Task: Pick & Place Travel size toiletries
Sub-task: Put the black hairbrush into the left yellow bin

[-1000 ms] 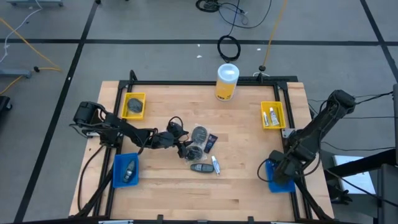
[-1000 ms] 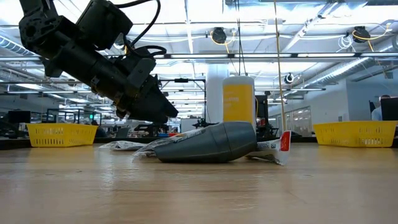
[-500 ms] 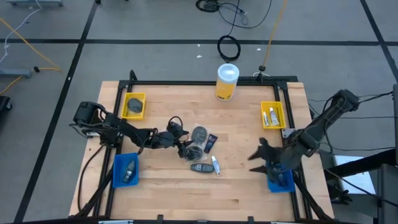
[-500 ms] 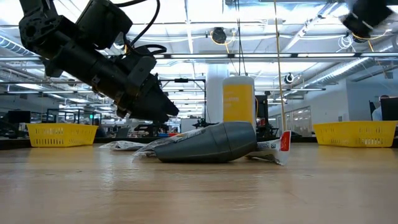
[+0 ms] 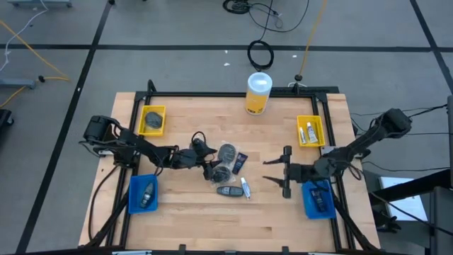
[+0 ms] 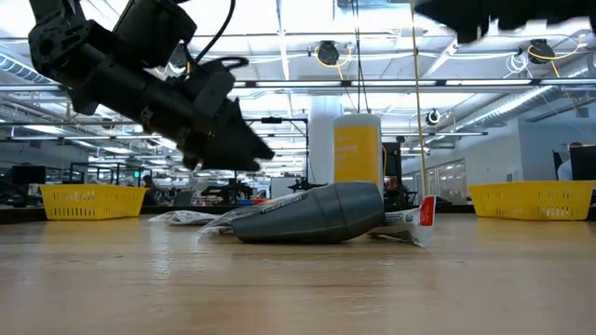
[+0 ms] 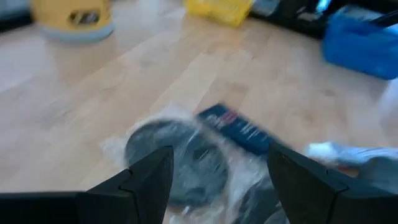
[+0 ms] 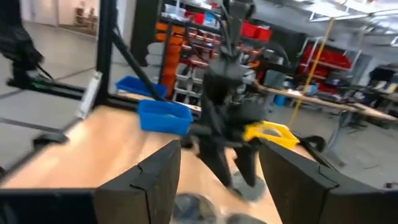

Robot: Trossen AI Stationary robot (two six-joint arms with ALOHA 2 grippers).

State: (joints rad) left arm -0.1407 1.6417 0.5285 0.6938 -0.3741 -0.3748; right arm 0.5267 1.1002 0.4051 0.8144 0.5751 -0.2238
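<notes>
Claws first: we see the left claw (image 5: 207, 157) spread open, grasping nothing, just beside the wrapped discs (image 5: 225, 161) mid-tabletop (image 5: 269, 212). Our right claw (image 5: 272, 171) hangs open and empty, near the white tube (image 5: 245, 188) and grey bottle (image 5: 228, 190).

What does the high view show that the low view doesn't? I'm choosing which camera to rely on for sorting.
Only the high view: the two blue bins, what the yellow bins hold, the dark blue sachet, and the right end effector open over bare wood. Only the low view: the room behind, and how the dark grey bottle lies on its side. Both: the yellow container, both yellow bins, the pile, and the left end effector above it.
</notes>
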